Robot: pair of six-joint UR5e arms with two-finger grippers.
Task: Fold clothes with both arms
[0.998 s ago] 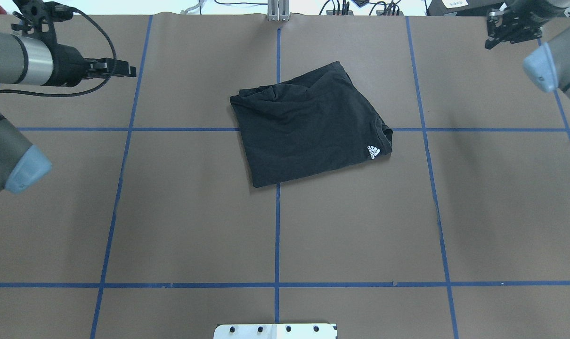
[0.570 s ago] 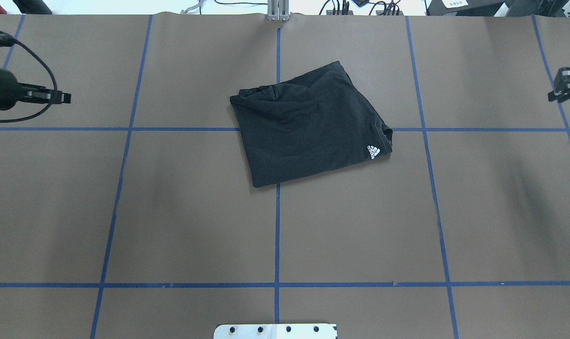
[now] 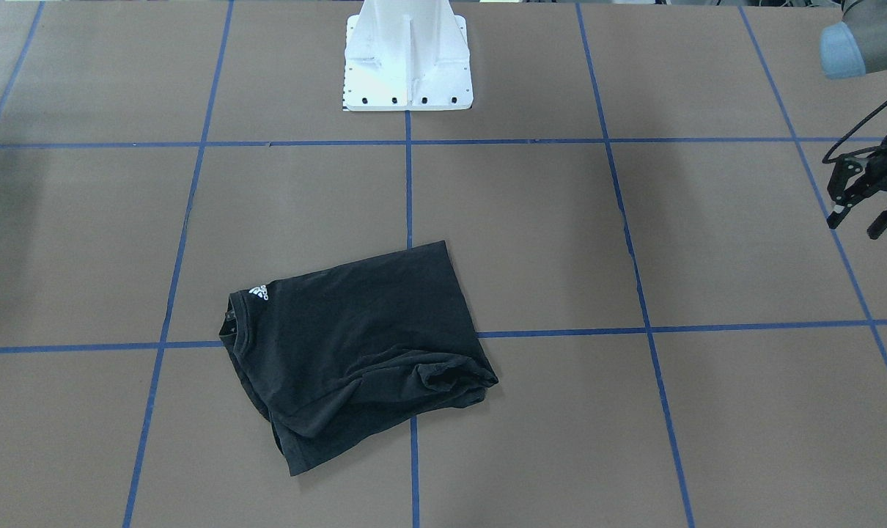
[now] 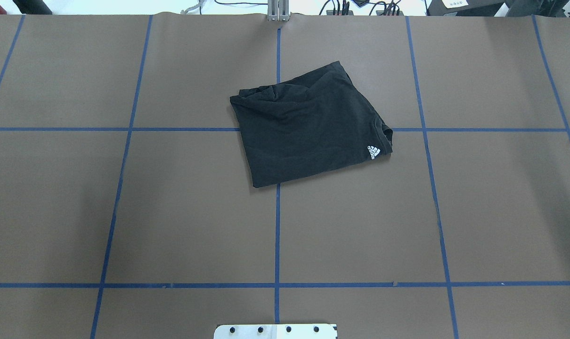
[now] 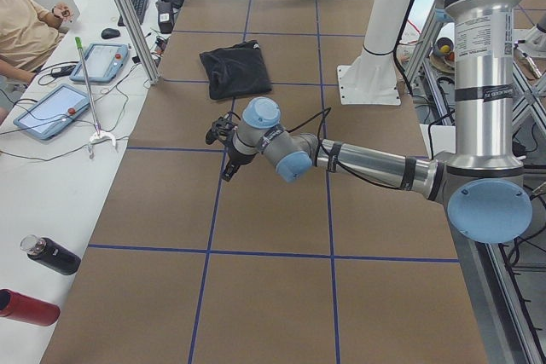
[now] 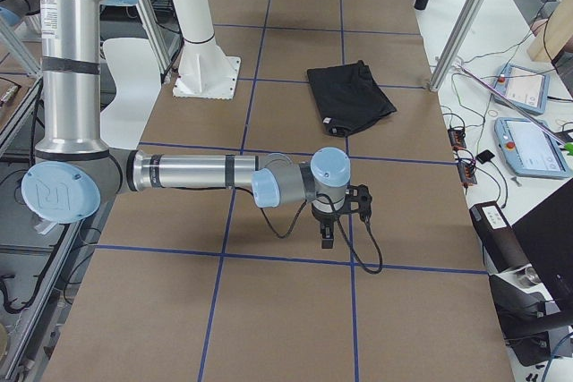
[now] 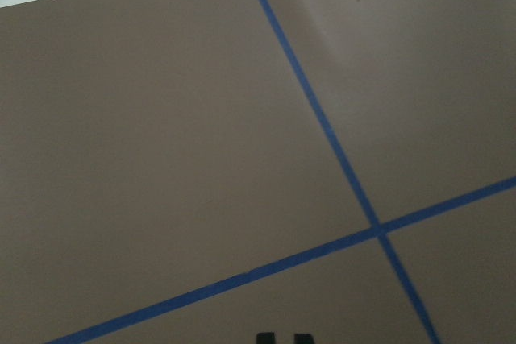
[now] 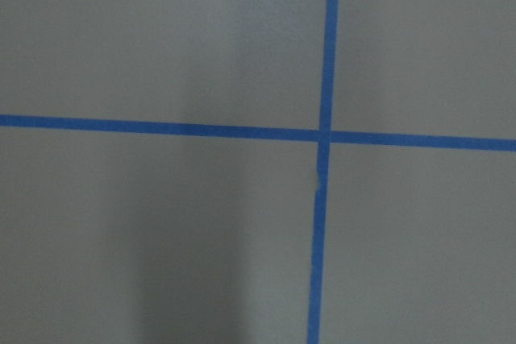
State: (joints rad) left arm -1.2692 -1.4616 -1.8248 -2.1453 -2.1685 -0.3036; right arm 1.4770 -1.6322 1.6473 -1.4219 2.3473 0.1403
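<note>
The right pincer (image 6: pixel 327 237) appears large in the right-side view, pointing down over the bench (image 4: pixel 181 216), but I cannot tell whether its jaws are apart or together. Its own wrist camera gives just brown surface and crossing blue tape lines (image 8: pixel 326 134). The left pincer (image 3: pixel 855 224) is partly cut by the edge of the front view, well apart from the shirt, with its two fingers spread and nothing between them. Only the very fingertips (image 7: pixel 264 337) poke into its wrist view, and the white lettering on its body is cropped and unreadable. The black T-shirt (image 4: pixel 308 127) lies folded on the far middle of the bench, over the crossing of the centre tape line and the far cross line, with neither pincer touching it. Only plain black fabric faces up; the inner layers are hidden. Its long axis runs roughly left to right, slanted so that the end on the robot's right lies farther from the white pedestal (image 3: pixel 407 66). The collar (image 4: pixel 387 136) opens toward the robot's right, at the nearer corner of that end, while bunched wrinkles gather at the far left corner. A white three-bar logo (image 4: pixel 372 151) sits just beside the collar; the word under it is too small to read for certain.
</note>
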